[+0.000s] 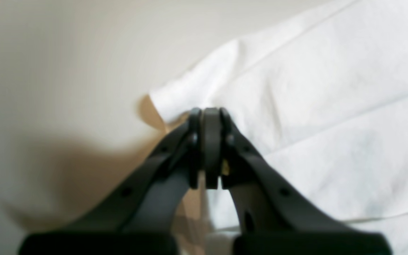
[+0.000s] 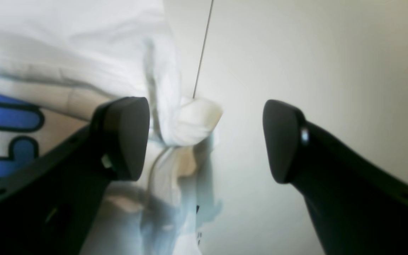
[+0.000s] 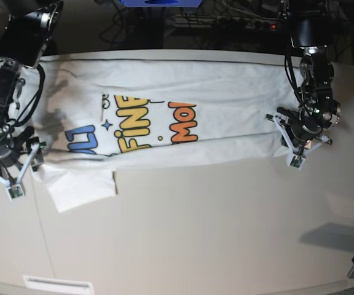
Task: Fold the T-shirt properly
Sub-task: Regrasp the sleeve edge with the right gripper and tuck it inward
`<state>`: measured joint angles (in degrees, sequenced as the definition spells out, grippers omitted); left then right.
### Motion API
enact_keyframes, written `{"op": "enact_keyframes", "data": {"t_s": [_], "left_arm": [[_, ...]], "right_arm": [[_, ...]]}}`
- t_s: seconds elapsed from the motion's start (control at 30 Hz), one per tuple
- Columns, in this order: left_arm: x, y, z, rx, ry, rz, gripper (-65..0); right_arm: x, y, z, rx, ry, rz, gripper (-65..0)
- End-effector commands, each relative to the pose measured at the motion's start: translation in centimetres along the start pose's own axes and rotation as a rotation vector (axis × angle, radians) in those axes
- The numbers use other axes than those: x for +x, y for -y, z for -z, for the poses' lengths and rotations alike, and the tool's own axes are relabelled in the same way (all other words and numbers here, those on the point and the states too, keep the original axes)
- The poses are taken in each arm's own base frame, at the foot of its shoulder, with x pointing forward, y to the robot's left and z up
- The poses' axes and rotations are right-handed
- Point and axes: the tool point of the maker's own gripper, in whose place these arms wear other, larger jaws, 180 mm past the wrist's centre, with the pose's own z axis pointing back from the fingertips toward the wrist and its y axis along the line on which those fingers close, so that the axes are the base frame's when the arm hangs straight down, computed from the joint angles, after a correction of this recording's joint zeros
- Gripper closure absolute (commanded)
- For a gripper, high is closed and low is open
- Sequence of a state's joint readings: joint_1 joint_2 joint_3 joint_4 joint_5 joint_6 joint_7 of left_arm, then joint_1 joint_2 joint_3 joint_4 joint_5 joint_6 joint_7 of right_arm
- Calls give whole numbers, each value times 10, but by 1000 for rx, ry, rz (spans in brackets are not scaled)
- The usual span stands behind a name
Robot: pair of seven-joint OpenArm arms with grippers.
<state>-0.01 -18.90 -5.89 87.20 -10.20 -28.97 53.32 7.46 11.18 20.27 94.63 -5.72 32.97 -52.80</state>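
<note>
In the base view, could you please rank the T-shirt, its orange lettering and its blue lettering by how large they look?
1. T-shirt: largest by far.
2. Orange lettering and blue lettering: about alike. Both are partly folded under, so I will not rank them.

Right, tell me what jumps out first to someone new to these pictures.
The white T-shirt stretches across the far side of the table, its blue, yellow and orange cartoon lettering facing up. The left tool is shut on the shirt's edge at one end. At the other end the right tool hangs open around a bunched corner.
</note>
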Motion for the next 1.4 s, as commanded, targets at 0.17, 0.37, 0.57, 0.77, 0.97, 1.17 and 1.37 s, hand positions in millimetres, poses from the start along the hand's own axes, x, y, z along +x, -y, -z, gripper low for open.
{"op": "enact_keyframes", "data": {"t_s": [0.17,0.37,0.57,0.77,0.97,1.17,1.37], "left_arm": [[5,-5,-2,7,9,12,0],[7,-5,-2,7,13,9,0],[7,-5,-2,6,13,10,0],[7,-4,-2,6,12,8,0],[6,-6,-2,9,12,6,0],[6,-7,-3,10,10,6,0],[7,-6,-2,8,13,7,0]], "right_arm": [[62,25,-8,-48,140,19,-485],[90,-2,32,77,126,-3,-485],[100,-17,68,180,137,65,-485],[104,-28,94,258,130,128,-485],[105,-29,106,292,141,172,-485],[95,-34,118,325,127,222,-485],[87,-40,122,344,122,244,-485]]}}
